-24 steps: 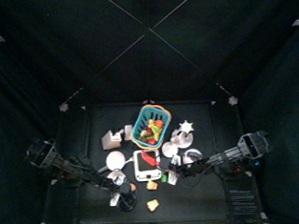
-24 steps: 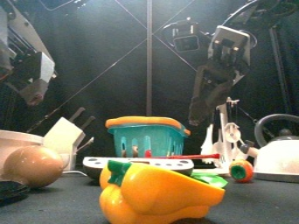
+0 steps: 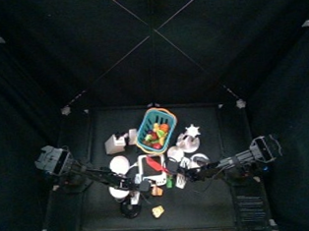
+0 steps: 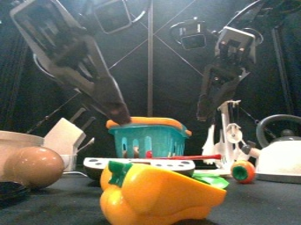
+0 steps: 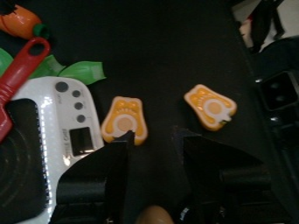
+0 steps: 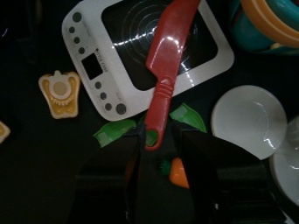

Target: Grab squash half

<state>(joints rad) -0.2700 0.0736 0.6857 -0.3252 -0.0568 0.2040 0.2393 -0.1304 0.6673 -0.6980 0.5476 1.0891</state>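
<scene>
Two orange squash halves lie flat on the black table in the left wrist view, one (image 5: 125, 120) beside the white toy cooktop (image 5: 52, 122), the other (image 5: 211, 106) farther out. In the top view one (image 3: 156, 191) lies near the cooktop and one (image 3: 157, 212) at the front edge; the latter looms large in the front view (image 4: 159, 193). My left gripper (image 5: 158, 166) is open and empty, hovering just short of the two halves. My right gripper (image 6: 170, 175) is open above a small orange vegetable (image 6: 176, 172) with green leaves (image 6: 117, 131); a squash half (image 6: 59, 92) lies off to its side.
A red toy knife lies across the cooktop (image 6: 128, 52). A teal basket (image 4: 148, 141) of toy food stands behind it. A white bowl (image 6: 251, 122), a white kettle (image 4: 280, 149) at right, and a brown egg-shaped thing (image 4: 33, 165) at left crowd the table.
My left arm has swung in from the left toward the table's middle and now hangs over the front centre. The right arm has barely moved.
</scene>
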